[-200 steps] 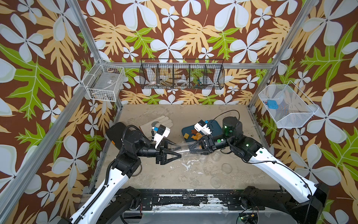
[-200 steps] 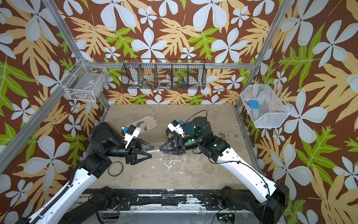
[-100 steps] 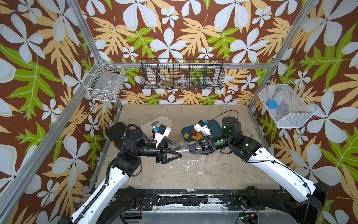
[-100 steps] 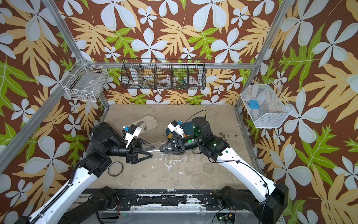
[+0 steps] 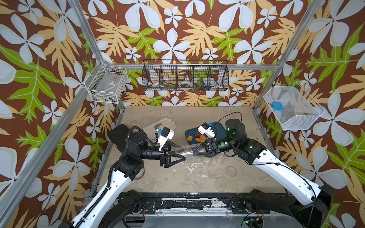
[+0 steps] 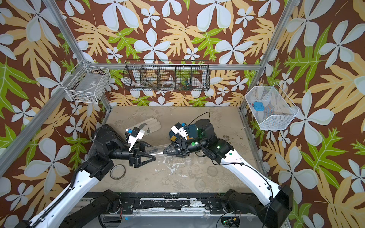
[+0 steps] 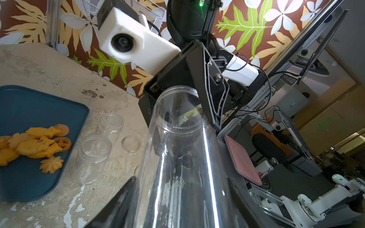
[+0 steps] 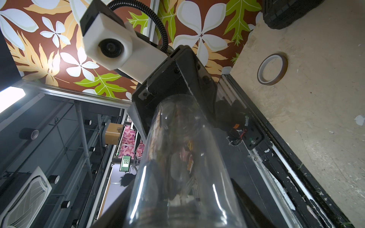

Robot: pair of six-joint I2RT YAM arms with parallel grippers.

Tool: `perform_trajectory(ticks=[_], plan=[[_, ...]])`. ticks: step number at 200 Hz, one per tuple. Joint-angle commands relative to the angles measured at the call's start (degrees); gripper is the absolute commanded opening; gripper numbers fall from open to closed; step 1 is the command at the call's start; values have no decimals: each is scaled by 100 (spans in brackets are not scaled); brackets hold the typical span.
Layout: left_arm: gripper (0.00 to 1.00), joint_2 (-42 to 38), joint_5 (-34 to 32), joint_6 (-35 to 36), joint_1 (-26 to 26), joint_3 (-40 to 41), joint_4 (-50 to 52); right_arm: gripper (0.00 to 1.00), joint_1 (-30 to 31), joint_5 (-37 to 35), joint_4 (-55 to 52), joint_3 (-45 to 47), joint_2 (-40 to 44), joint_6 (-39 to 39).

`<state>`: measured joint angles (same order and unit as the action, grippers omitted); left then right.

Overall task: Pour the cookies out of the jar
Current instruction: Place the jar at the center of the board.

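Note:
The clear jar (image 5: 185, 150) (image 6: 157, 150) hangs level above the table between both arms, and it looks empty. My left gripper (image 5: 180, 153) (image 7: 181, 178) is around its base end. My right gripper (image 5: 194, 151) (image 8: 181, 183) is closing on the threaded neck end, one finger (image 7: 213, 94) lying along the open mouth. The cookies (image 7: 33, 146) (image 5: 199, 138), orange and yellow stars, swirls and a pretzel, lie heaped on a dark blue tray (image 7: 29, 106) (image 5: 217, 128) behind the right gripper.
Two more clear jars (image 7: 94, 152) (image 7: 111, 124) and a clear lid (image 7: 131, 144) stand beside the tray. A white glove (image 5: 164, 125) lies at the back left and a tape ring (image 6: 118, 171) under the left arm. Wire baskets hang on the walls.
The right gripper's fingers have closed in around the jar's neck end. The left arm and the jar have hardly moved.

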<state>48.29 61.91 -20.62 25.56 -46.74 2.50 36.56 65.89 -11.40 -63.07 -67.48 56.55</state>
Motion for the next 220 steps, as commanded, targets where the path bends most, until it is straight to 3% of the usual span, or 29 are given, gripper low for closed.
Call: perform_trajectory(ticks=[1, 58, 87, 169, 194, 220], plan=[[72, -4, -91, 101, -7, -27, 143, 67, -27, 73, 67, 14, 60, -48], [82, -3, -264, 205, -7, -122, 323, 66, -35, 65, 68, 23, 87, -74], [100, -4, -348, 236, -7, -162, 409, 66, -35, 77, 68, 22, 78, -73], [100, 31, -636, 343, -8, -269, 573, 64, -277, 85, -152, 128, 113, -280], [100, 38, -1320, 664, -7, -471, 1210, 64, -452, 112, -412, 44, 87, -488], [100, -132, -2880, 443, -7, -789, 1710, 62, -696, -25, -1419, -291, -87, -1334]])
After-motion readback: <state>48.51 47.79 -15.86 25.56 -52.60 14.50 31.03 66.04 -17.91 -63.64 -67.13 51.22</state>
